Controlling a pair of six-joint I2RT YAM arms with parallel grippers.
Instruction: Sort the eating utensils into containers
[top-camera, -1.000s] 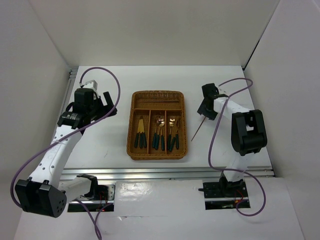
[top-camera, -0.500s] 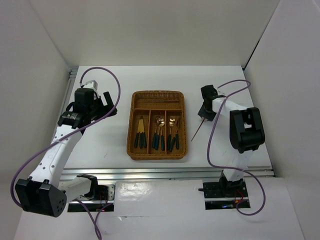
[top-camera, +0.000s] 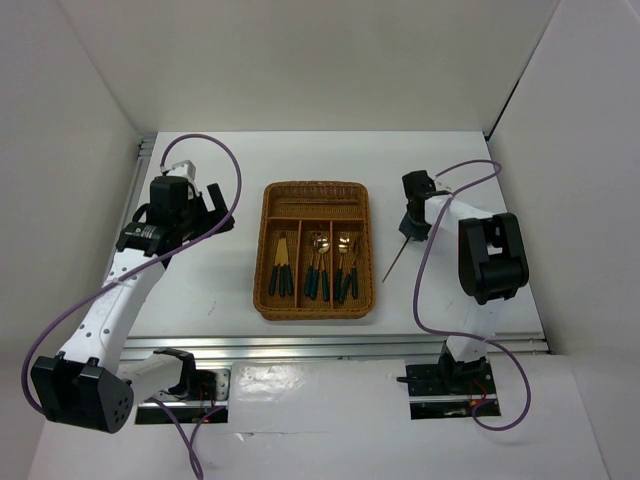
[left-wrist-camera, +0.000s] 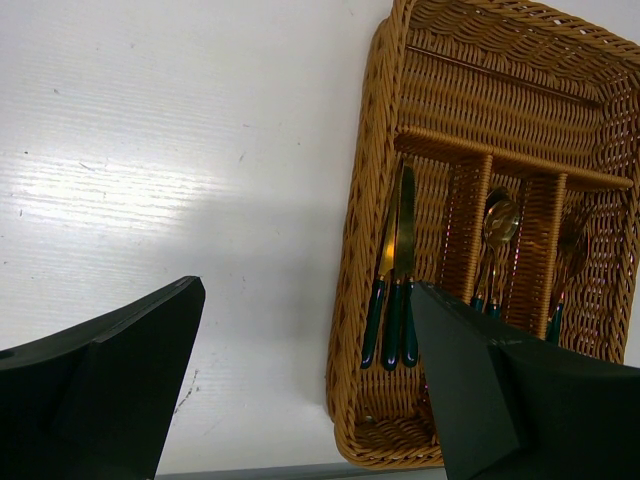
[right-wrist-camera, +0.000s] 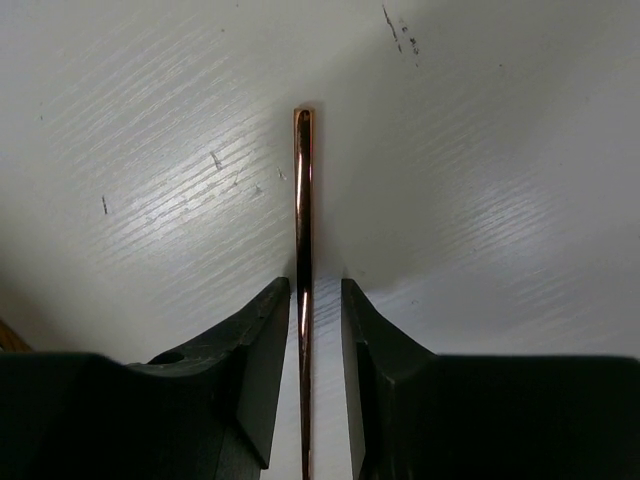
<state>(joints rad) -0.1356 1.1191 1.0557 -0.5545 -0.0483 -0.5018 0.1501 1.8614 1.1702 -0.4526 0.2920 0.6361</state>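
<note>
Right of the wicker tray (top-camera: 266, 262), on the surface (top-camera: 320, 160), a lone chopstick (right-wrist-camera: 302, 200) lies straight between the fingers of your right claw (right-wrist-camera: 315, 292) — its long axis runs parallel to the finger faces, far end pointing away. Those jaws stand narrow around it, a sliver of gap, not yet pinching. Your left claw (left-wrist-camera: 308, 290) hangs wide open left of the tray — the right arm is nearer.

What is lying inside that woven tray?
The wicker tray holds knives, spoons and forks in its three long sections, and one chopstick in the crosswise section. They overlap, hiding exact counts.
</note>
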